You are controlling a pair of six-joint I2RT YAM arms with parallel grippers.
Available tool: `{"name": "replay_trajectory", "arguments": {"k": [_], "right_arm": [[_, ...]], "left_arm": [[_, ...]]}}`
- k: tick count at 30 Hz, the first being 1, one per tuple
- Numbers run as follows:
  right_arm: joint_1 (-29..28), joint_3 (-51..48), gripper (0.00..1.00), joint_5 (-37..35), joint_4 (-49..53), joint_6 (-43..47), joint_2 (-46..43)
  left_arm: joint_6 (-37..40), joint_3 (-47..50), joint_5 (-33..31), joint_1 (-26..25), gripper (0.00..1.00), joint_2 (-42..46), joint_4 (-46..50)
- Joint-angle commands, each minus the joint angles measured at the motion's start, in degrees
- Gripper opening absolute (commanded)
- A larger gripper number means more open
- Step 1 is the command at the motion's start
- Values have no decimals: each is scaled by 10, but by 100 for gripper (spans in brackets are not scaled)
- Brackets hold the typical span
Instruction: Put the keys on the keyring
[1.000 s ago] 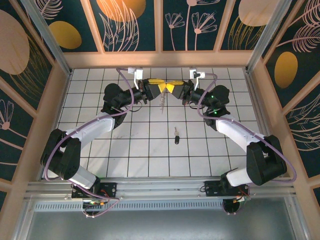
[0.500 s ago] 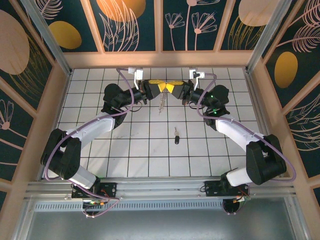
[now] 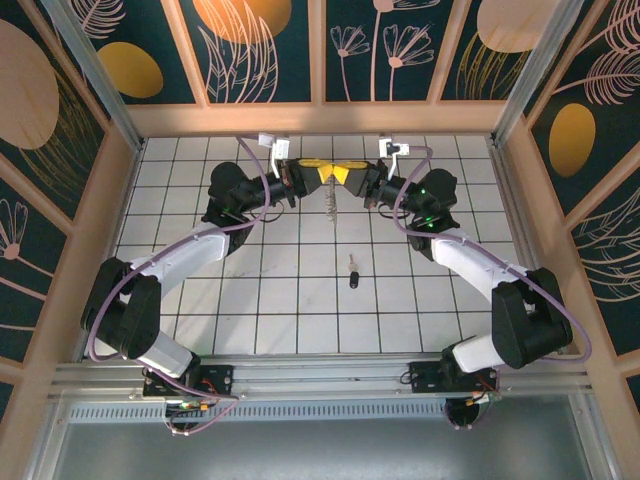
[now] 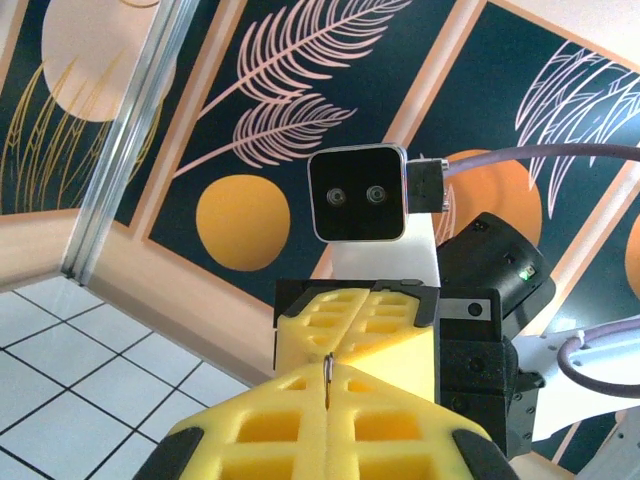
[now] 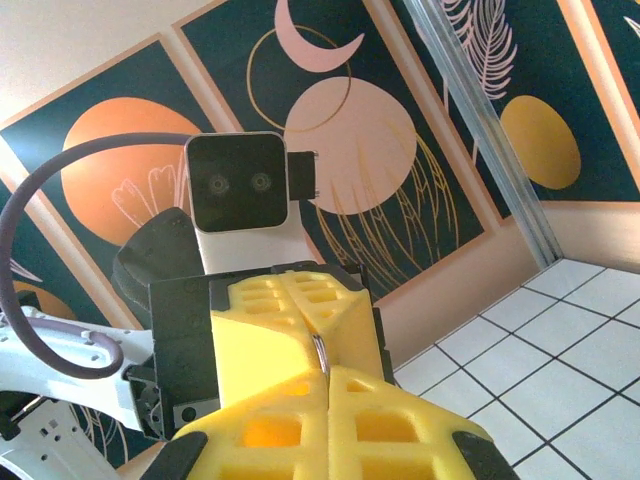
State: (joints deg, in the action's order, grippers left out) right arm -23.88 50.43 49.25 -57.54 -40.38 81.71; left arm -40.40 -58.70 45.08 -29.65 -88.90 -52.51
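The yellow-padded left gripper (image 3: 316, 170) and right gripper (image 3: 344, 174) are both clenched tip to tip on the thin silvery metal keyring (image 3: 328, 200), which dangles near the far edge of the white tiled table (image 3: 280, 320). The small black-headed key (image 3: 352, 272) sits mid-table, so I'd hold with one and fetch it gently with the other.

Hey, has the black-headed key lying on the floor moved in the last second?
No. The black-headed key lies at the same spot on the tiled floor, pointing the same way against its grid lines.
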Motion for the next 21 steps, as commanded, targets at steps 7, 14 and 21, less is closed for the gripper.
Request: {"name": "replay_trajectory", "arguments": {"k": [7, 14, 21], "right_arm": [[-11, 16, 0, 14, -20, 13, 4], [-12, 16, 0, 9, -15, 12, 5], [-14, 16, 0, 8, -16, 13, 7]], "left_arm": [[55, -5, 3, -12, 0, 4, 41], [74, -10, -9, -12, 0, 3, 64], [86, -6, -18, -12, 0, 6, 65]]}}
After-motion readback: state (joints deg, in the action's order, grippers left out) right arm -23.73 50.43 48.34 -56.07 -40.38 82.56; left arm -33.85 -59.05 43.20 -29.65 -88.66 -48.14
